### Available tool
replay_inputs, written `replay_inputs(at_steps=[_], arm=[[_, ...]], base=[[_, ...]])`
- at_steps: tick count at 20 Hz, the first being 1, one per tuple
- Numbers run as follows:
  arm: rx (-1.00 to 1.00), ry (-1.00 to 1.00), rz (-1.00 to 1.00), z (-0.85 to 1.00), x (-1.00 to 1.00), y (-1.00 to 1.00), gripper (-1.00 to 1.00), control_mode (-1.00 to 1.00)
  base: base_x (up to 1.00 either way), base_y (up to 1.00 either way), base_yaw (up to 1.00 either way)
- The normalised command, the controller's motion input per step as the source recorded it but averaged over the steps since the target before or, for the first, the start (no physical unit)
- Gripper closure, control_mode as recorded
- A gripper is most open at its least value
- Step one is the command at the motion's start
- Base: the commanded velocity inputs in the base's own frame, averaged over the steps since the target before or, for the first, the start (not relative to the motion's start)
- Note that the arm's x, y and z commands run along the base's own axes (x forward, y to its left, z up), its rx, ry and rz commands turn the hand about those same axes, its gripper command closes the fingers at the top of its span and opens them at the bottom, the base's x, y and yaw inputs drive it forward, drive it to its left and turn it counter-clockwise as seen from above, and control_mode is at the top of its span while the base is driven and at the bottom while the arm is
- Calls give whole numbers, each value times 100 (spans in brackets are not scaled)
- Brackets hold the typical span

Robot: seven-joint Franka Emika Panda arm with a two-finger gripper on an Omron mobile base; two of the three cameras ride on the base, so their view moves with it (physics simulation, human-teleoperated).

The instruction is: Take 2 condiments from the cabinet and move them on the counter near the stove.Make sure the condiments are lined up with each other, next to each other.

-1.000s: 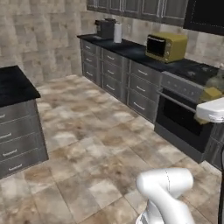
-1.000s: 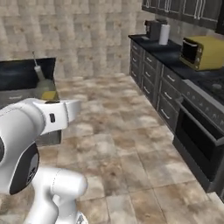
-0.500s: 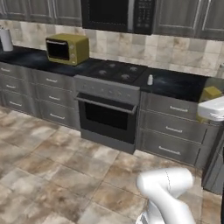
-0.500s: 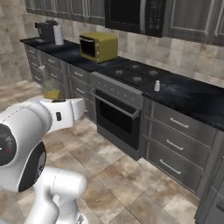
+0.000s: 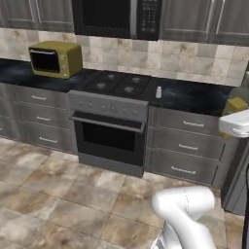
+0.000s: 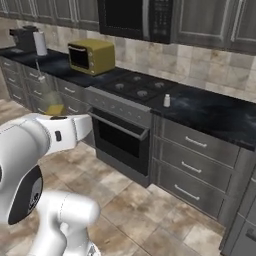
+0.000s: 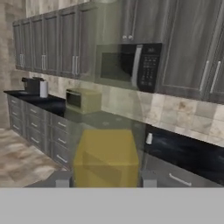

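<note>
- Closest to me, in the hand view, the gripper (image 7: 103, 180) is clamped on the oil bottle (image 7: 106, 157); its yellow-green, see-through body stands between the two dark fingertips (image 7: 62, 179) and rises up the middle of that view.
- From the left base view I catch the same bottle at the far right edge, just above the white hand. The right base view shows its yellow lower part (image 6: 54, 109) beside the white forearm, thin neck pointing up.
- Beyond the arm lies a stone-tiled floor (image 5: 53, 194), and then the run of grey drawer fronts (image 5: 187, 143).
- The stove (image 5: 113, 97) sits in that run — black four-burner top, grey knob panel, oven door with a dark window.
- Just right of the stove, the small pale shaker (image 5: 158, 92) stands upright on the black counter (image 5: 194, 97), near the cooktop's edge but not touching it. It is well apart from the bottle in my grip.
- Left of the stove on the counter sits a mustard-yellow toaster oven (image 5: 55, 59).
- Above the stove hangs the black microwave (image 5: 116, 18) among grey wall cabinets (image 5: 204, 19).
- Farthest off — along the counter to the left — I see a white paper-towel roll (image 6: 40, 43) beside a dark coffee machine (image 6: 22, 37).
</note>
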Motion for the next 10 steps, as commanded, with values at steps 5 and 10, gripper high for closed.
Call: replay_inputs(at_steps=[5, 10], arm=[[0, 0, 0, 0, 0, 0, 100, 100], [0, 0, 0, 0, 0, 0, 100, 100]], base=[[49, 15, -21], [30, 0, -34]])
